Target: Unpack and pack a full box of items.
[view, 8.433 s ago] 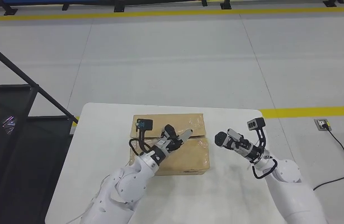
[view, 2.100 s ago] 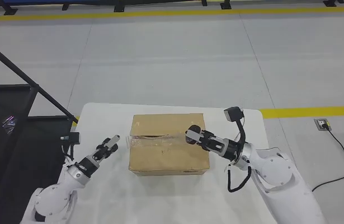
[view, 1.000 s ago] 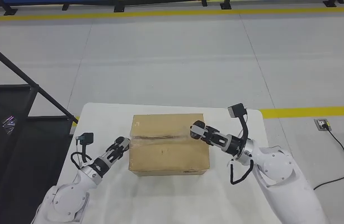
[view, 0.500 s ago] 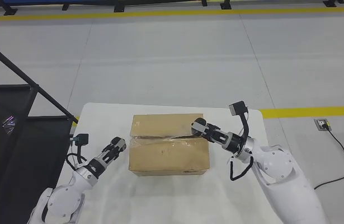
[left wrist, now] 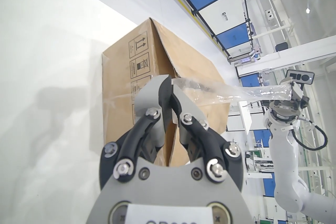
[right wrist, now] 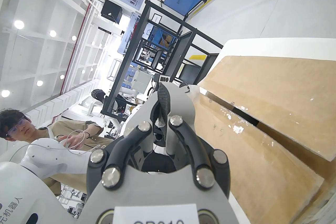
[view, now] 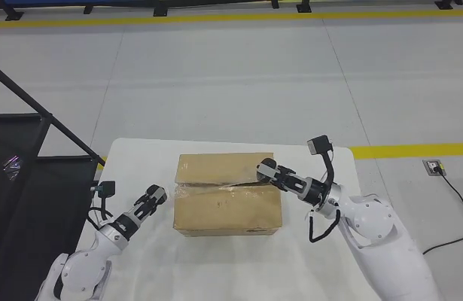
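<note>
Right gripper (view: pixel 266 170), clamped on the clear tape (view: pixel 225 183), has drawn back over the right rear corner of the box (view: pixel 227 212), lifting the strip off the seam. Left gripper (view: pixel 153 196), closed on the tape's left end, has backed off the box's left side and sits just beside it.

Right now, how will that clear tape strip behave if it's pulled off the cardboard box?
Likely floppy: the tape strip hangs crumpled and twisted between the left gripper and the right gripper. Probably sticky, so it may cling when released.

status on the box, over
left gripper shut, beside box. right gripper shut on tape, lifted off top, far end in left gripper. flaps down.
</note>
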Motion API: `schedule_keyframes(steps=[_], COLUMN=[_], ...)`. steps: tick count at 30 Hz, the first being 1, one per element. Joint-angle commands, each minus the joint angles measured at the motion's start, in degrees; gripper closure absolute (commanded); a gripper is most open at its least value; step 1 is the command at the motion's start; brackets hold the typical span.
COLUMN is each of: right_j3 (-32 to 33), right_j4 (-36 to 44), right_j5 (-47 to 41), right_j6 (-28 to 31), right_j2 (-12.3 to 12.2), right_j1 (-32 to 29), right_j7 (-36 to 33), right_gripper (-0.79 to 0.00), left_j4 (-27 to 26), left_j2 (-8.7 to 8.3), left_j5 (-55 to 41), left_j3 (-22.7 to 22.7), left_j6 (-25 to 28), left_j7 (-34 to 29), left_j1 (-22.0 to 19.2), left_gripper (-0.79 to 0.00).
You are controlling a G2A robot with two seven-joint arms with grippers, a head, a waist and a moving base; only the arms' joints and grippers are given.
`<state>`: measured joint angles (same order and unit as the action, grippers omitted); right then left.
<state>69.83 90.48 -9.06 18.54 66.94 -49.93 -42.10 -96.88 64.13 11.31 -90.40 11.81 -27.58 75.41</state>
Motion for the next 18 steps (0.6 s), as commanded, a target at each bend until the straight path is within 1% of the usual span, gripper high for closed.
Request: schedule_keyframes(steps=[1, 8, 18], right_j3=[0.0, 0.47, 1.2], right_j4=[-0.03, 0.28, 1.48], right_j5=[0.02, -0.14, -1.61], right_j6=[0.11, 0.46, 3.02], right_j2=[-0.01, -0.12, -0.23], right_j1=[-0.08, -0.85, -2.13], right_j7=[0.04, 0.13, 0.22], right_gripper=[0.0, 0.0, 0.0], left_j4=[0.11, -0.23, -5.36], left_j2=[-0.03, -0.11, -0.57], left_j5=[-0.02, -0.85, -6.96], left_j3=[0.11, 0.08, -4.11], left_j6=[0.32, 1.73, 2.76], left_j7=[-0.25, -0.29, -2.46], left_j1=[-0.12, 0.09, 2.89], left_gripper=[0.0, 0.0, 0.0])
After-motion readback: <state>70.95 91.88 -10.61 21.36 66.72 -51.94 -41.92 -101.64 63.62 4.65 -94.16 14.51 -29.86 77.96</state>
